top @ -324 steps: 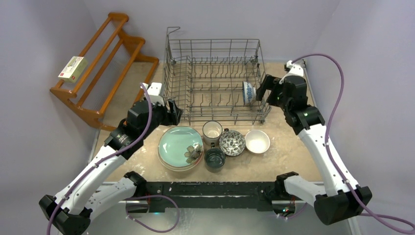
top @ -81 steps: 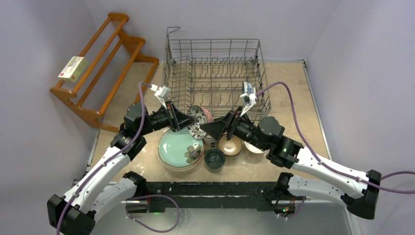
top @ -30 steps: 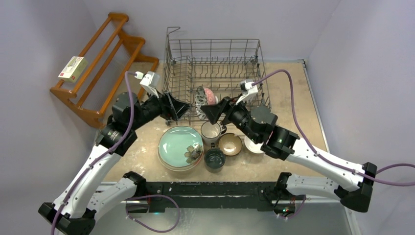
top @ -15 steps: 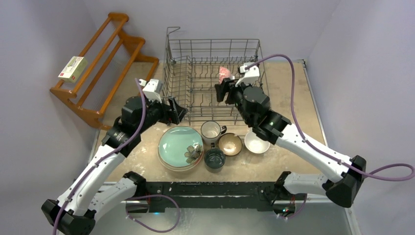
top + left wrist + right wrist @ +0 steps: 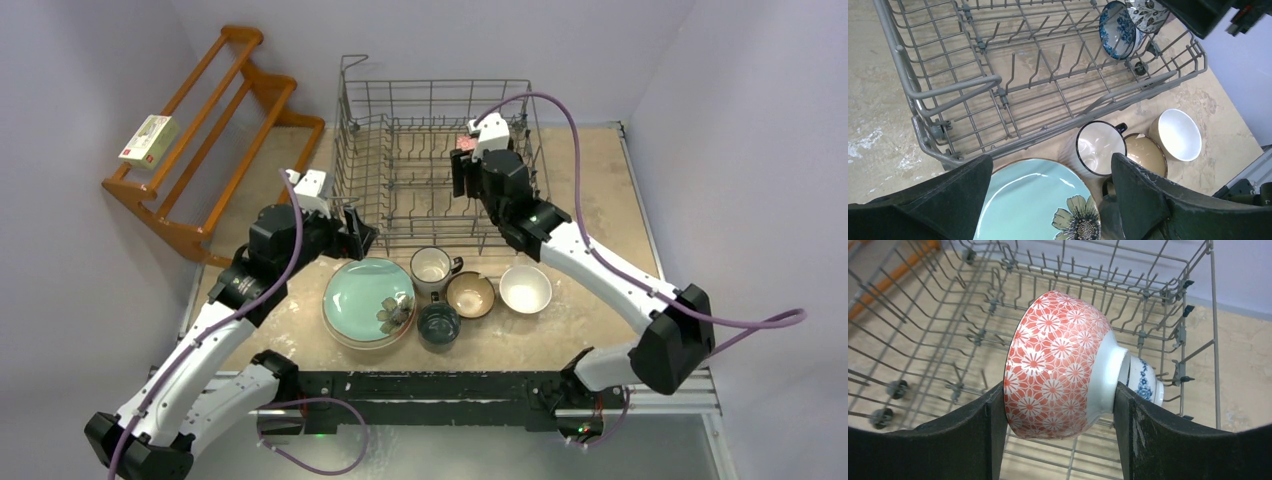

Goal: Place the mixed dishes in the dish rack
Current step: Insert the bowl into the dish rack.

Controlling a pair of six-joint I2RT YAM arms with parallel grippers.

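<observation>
Red-and-white floral ceramic bowl (image 5: 1058,360): clamped sideways between your right jaws, grey wire dish rack (image 5: 958,85) tines beyond. Left jaws open, empty.

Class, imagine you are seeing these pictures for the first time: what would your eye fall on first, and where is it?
First the red bowl, held on its side between the jaws of the right gripper over the right end of the rack, near a blue bowl standing in it. Next the mint plate with a flower, on the table just in front of the rack.
</observation>
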